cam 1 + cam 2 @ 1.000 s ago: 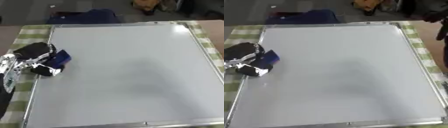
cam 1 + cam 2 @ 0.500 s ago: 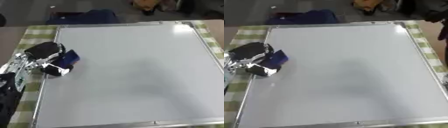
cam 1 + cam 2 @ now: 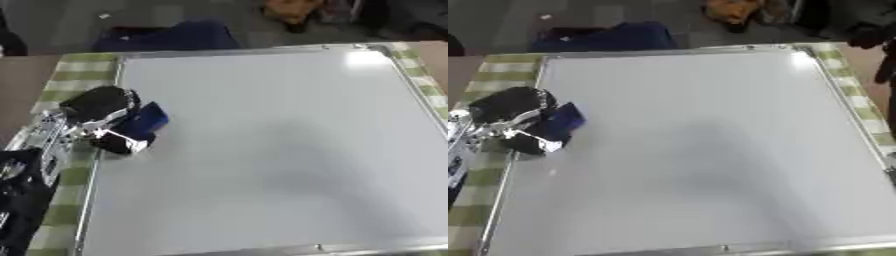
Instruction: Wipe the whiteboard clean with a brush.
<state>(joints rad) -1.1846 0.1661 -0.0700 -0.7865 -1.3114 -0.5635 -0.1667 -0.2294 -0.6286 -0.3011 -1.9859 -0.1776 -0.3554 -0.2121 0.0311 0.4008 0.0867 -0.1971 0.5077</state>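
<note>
A large whiteboard (image 3: 271, 145) with a metal frame lies flat on the table, and its surface shows no marks. My left hand (image 3: 98, 110) is at the board's left edge, fingers curled round a dark blue brush (image 3: 144, 121) that rests on the board. My right hand (image 3: 881, 55) shows only as a dark shape at the right edge of the right eye view, beyond the board's top right corner; its fingers cannot be made out.
A green and white checked cloth (image 3: 74, 75) covers the table under the board. A dark blue bag (image 3: 171, 36) lies past the board's far edge, and an orange-brown object (image 3: 293, 9) sits further back.
The whole picture has shifted to the right as the head turned. My left hand and the brush stay at the board's left edge, with little movement against the board.
</note>
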